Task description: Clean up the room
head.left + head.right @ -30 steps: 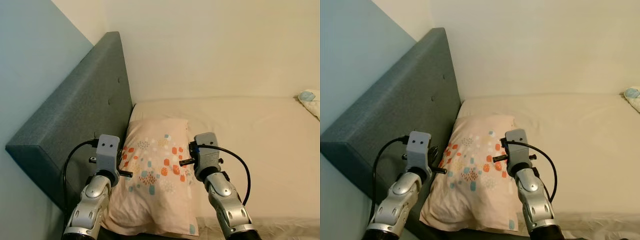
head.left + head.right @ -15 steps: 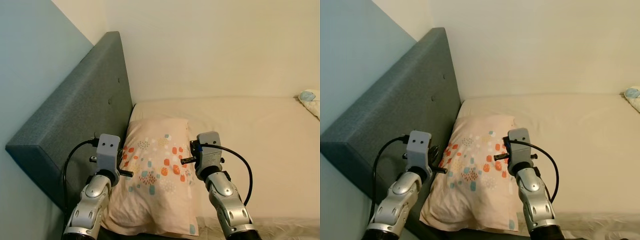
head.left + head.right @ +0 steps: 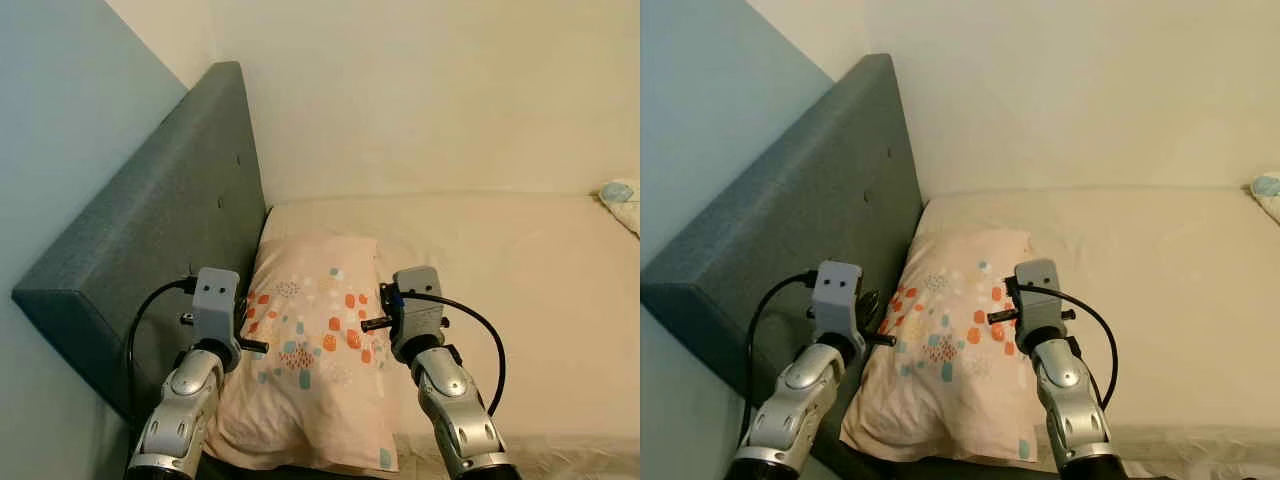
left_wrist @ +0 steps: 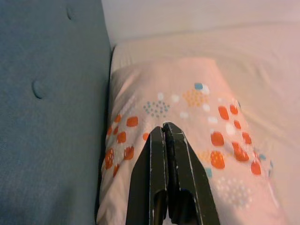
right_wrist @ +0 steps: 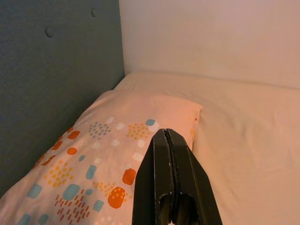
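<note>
Standing over the head end of the bed, the robot holds both silver arms out above a pale pink pillow printed with orange and blue dabs [image 3: 312,350], which lies flat on the cream-sheeted mattress [image 3: 520,260], one long edge tucked against the grey-blue upholstered, buttoned headboard [image 3: 160,230] and its far short end near the wall. The left tool [image 4: 164,129] hangs above the headboard-side edge of the pillow with its two black fingers pressed together on nothing; the right tool [image 5: 164,133] hovers over the opposite edge, also pinched closed and empty. The pillow's long axis runs away from the robot toward the wall, alongside the headboard, so its narrow near end points back at the robot. If the pillow is meant to be straightened or shifted, the likely trouble I can see is that closed fingers coming down would only dent or push the soft cover and could shove it tighter against the headboard; they would need to spread first. Pulling one edge alone would probably twist it askew, and the near corner, which sits close to the mattress edge, could slide off. Far off at the other end of the bed lies a small pale blue-and-white cloth item [image 3: 620,195], too small to identify.
</note>
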You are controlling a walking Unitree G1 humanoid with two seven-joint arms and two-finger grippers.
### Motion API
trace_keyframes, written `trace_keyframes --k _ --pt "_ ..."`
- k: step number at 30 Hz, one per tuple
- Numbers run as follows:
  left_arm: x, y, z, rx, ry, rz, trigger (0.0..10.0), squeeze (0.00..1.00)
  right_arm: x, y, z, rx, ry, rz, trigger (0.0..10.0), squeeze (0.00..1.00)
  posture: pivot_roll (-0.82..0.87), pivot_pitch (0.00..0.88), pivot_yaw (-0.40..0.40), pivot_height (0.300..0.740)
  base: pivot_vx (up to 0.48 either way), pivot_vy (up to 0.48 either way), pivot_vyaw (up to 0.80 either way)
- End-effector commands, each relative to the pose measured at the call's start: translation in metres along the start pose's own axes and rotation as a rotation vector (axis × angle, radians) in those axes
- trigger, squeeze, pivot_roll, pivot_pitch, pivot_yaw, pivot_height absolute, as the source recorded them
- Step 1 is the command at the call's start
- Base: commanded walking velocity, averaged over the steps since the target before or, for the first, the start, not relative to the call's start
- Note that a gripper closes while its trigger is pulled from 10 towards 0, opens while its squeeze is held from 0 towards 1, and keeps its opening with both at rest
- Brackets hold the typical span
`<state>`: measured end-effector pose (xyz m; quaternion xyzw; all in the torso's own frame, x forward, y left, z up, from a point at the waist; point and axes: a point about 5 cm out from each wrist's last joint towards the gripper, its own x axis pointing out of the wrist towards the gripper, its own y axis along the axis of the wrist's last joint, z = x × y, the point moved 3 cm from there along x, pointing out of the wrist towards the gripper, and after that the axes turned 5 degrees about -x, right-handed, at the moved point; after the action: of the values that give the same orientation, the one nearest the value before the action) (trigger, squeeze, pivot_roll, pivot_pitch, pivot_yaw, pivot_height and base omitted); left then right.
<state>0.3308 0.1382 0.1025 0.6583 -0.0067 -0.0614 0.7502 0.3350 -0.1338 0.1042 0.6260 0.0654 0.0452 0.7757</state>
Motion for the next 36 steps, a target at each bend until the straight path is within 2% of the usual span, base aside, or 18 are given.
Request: trace_keyframes --k 1,2,5,19,26,28,36 --pt "0.000 0.009 0.002 -0.058 -0.010 0.041 10.0 0.00 -0.001 0.004 -0.006 0.014 0.028 0.019 10.0 0.00 -0.11 0.065 0.030 0.740 0.000 0.000 0.00" --pt "-0.001 0.010 0.004 -0.095 -0.026 0.052 10.0 0.00 -0.001 0.005 -0.007 0.026 0.037 0.026 10.0 0.00 -0.11 0.066 0.029 0.740 0.000 0.000 0.00" --pt "-0.002 0.012 0.007 -0.074 -0.045 0.062 10.0 0.00 -0.001 0.006 -0.008 0.047 0.041 0.029 10.0 0.00 -0.11 0.067 0.027 0.740 0.000 0.000 0.00" --pt "-0.005 0.010 -0.007 -0.128 0.024 0.052 10.0 0.00 0.002 0.017 -0.008 0.109 0.041 0.080 10.0 0.00 -0.10 0.072 0.020 0.740 0.000 0.000 0.00" --pt "-0.006 0.013 -0.006 -0.114 0.020 0.061 10.0 0.00 0.002 0.018 -0.007 0.162 0.032 0.085 10.0 0.00 -0.09 0.074 0.025 0.740 0.000 0.000 0.00" --pt "-0.005 0.013 -0.007 -0.081 0.023 0.045 10.0 0.00 0.002 0.020 -0.006 0.189 0.035 0.090 10.0 0.00 -0.09 0.072 0.024 0.740 0.000 0.000 0.00" --pt "-0.004 0.011 -0.011 -0.036 0.046 0.009 10.0 0.00 0.004 0.023 -0.002 0.182 0.003 0.093 10.0 0.00 -0.09 0.068 0.024 0.740 0.000 0.000 0.00"
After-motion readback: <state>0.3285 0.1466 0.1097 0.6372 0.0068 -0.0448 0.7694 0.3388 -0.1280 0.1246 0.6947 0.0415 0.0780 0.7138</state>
